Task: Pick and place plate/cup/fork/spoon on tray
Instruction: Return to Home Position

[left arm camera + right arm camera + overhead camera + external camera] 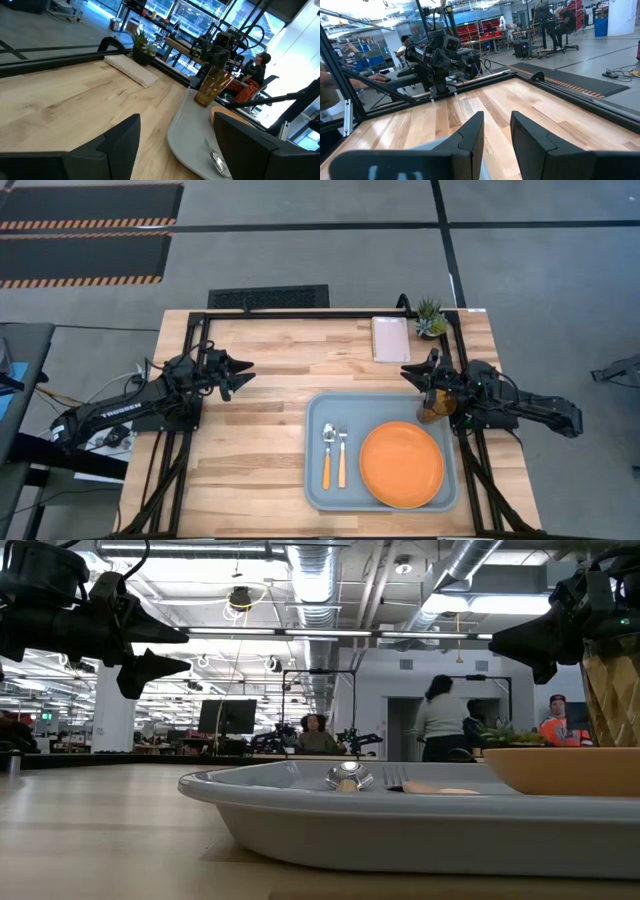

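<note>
Left gripper [243,373] idle over bare wooden counter [250,440], fingers wide; orange-handled spoon [327,452], fork [342,453], round orange plate [401,464] on grey-blue tray [315,480]; right gripper [414,374] fingers narrow, amber cup [432,406] beneath, probably light, slippery

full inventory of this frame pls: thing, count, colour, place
tray: 1, grey-blue, on the table's right half
plate: 1, orange, right part of the tray
spoon: 1, silver bowl, orange handle, left part of the tray
fork: 1, silver tines, orange handle, right beside the spoon
cup: 1, amber, upright at the tray's far right corner, at the right pincer
pad: 1, pale pink, far table edge
plant: 1, green, beside the pad
table: 1, light wood
left pincer: 1, dark, open, above bare table left of the tray
right pincer: 1, dark, above the cup
</note>
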